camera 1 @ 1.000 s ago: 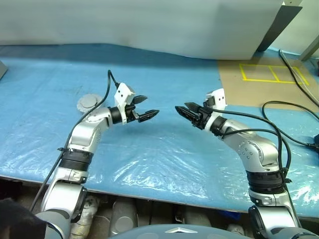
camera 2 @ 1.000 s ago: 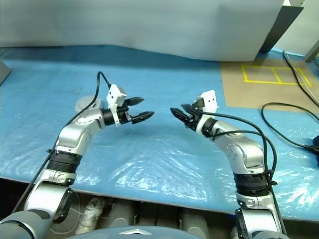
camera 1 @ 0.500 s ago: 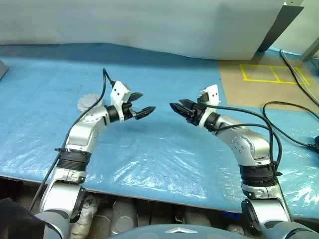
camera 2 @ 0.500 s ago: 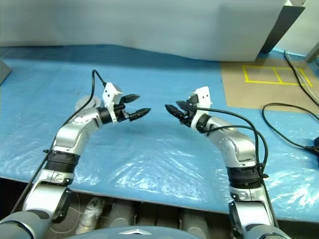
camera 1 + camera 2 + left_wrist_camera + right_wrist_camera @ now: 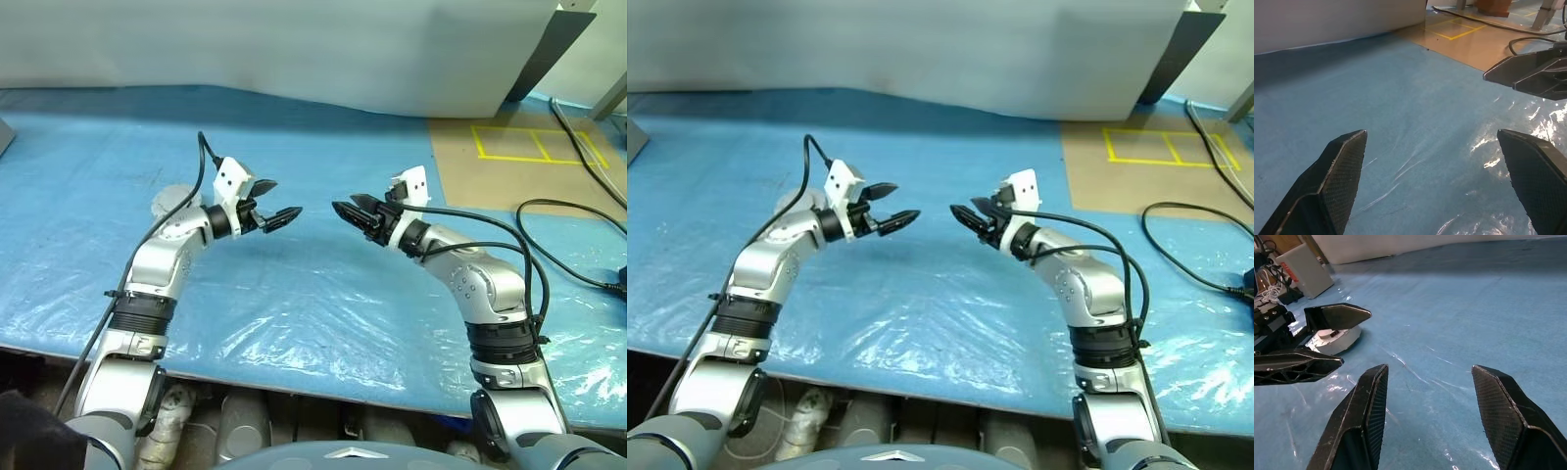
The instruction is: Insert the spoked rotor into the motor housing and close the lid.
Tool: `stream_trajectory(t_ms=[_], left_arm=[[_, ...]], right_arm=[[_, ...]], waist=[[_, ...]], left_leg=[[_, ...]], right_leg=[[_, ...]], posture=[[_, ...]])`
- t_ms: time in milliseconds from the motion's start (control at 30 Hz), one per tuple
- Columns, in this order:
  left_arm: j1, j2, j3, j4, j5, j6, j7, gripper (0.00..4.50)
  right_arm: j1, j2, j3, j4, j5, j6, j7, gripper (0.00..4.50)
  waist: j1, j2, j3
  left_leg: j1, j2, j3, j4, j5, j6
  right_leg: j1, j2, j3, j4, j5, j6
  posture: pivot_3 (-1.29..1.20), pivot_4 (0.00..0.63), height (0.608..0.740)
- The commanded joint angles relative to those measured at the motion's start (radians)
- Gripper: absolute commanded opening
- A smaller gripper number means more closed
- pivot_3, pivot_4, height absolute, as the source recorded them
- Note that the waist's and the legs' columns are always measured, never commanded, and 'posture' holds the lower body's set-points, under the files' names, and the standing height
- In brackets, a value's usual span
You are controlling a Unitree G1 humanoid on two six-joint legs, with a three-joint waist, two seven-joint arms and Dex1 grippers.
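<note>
The motor housing (image 5: 172, 201) is a short round silver-grey can on the blue sheet, partly hidden behind my left forearm. It also shows past the left fingers in the right wrist view (image 5: 1336, 339). A plain silver-grey face, the lid, lies on top of it. The spoked rotor is out of view. My left gripper (image 5: 280, 200) hovers open and empty just right of the housing, pointing toward the middle. My right gripper (image 5: 347, 205) faces it tip to tip across a small gap, with its fingers (image 5: 1370, 396) apart and nothing between them.
A glossy blue plastic sheet (image 5: 323, 294) covers the table. A brown board with yellow tape squares (image 5: 519, 147) lies at the back right, with black cables (image 5: 573, 211) trailing beside it. A pale wall panel runs along the back. A grey box (image 5: 1305, 269) stands far left.
Both grippers have drifted a little to the left in the head views and the right elbow has drawn in slightly. Both stay open and empty.
</note>
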Motion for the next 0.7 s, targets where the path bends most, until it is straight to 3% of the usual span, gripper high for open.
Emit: stream_trajectory(t_ms=[33, 700], left_arm=[[-0.02, 0.01, 0.019, -0.025, -0.004, -0.015, -0.004, 4.48], [-0.006, 0.008, 0.02, -0.033, -0.003, -0.009, 0.016, 4.48]], right_arm=[[-0.019, 0.01, -0.003, -0.008, -0.008, -0.025, 0.001, 2.84], [-0.024, 0.009, 0.012, -0.009, -0.052, -0.042, 0.019, 2.84]], waist=[[0.0, 0.0, 0.0], [0.0, 0.0, 0.0]], left_leg=[[0.0, 0.0, 0.0, 0.0, 0.0, 0.0], [0.0, 0.0, 0.0, 0.0, 0.0, 0.0]], right_leg=[[0.0, 0.0, 0.0, 0.0, 0.0, 0.0], [0.0, 0.0, 0.0, 0.0, 0.0, 0.0]], posture=[[0.0, 0.15, 0.74], [0.0, 0.15, 0.74]])
